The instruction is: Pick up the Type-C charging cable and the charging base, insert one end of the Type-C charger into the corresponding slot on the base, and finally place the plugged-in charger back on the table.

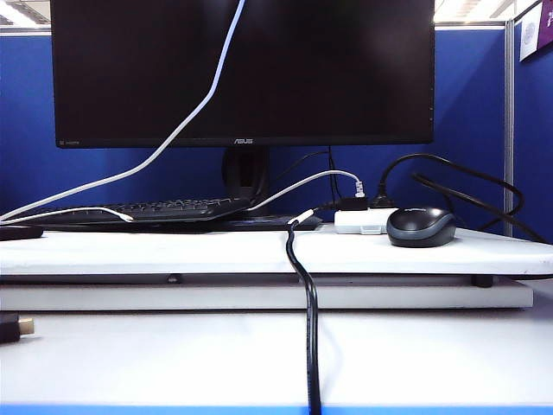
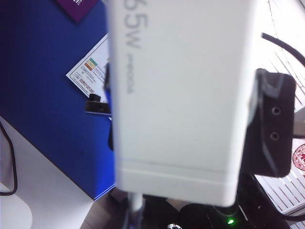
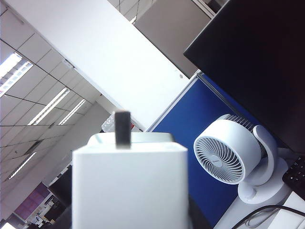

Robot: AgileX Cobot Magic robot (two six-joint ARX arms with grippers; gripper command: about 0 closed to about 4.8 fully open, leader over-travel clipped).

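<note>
Above the counter (image 1: 259,251), right jaws clamp the base (image 2: 181,95) across its width; left jaws, closed, seemingly sit at its end where the cable (image 2: 136,207) enters, in line with its length

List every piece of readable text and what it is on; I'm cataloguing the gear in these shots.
"ASUS": on the monitor bezel, exterior view.
"65W": on the charging base held in the right gripper, left wrist view; the smaller print beside it is too blurred.
Paper label on the blue partition: too small to read.
Poster at the exterior view's edge: unreadable.
Right wrist view: no text.
</note>
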